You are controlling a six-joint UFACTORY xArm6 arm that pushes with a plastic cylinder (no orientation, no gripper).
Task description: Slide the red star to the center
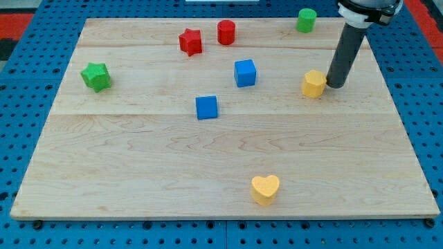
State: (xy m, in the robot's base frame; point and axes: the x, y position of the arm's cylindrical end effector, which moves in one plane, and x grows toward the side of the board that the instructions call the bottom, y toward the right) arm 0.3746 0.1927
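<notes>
The red star (190, 41) lies near the view's top, left of the middle of the wooden board (138, 180). A red cylinder (226, 32) stands just to its right. My tip (335, 84) rests on the board at the view's right, touching or nearly touching the right side of a yellow block (313, 84). The tip is far to the right of the red star, with a blue cube (245, 72) between them.
A second blue cube (206, 107) sits near the board's middle. A green star (95, 75) is at the left, a green cylinder (306, 20) at the top right, and a yellow heart (265, 189) near the bottom edge.
</notes>
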